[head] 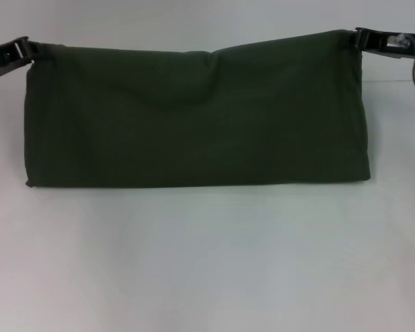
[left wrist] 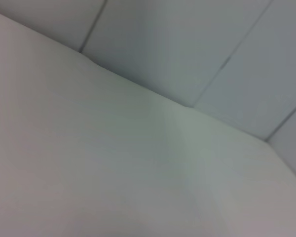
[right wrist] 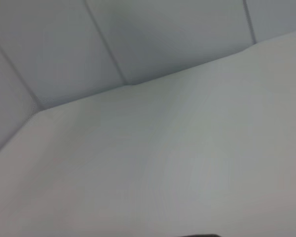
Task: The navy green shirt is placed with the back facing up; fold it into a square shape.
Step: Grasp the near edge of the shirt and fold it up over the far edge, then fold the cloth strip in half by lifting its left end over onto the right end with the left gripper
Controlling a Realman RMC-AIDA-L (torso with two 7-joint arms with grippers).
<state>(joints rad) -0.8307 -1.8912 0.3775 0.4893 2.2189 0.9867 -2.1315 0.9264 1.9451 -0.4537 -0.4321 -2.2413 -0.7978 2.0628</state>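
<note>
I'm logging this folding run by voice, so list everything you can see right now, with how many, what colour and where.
shirt: one, dark olive green, folded into a wide band across the far middle of the table, plain side showing, its two upper corners held.
table: one, white, under the shirt and filling the near part of the head view; both wrist views show only its bare surface.
wall panels: pale grey with dark seams, behind the table's far edge in the wrist views.
left gripper: one, black, at the shirt's upper left corner, shut on the cloth.
right gripper: one, black, at the shirt's upper right corner, shut on the cloth.
</note>
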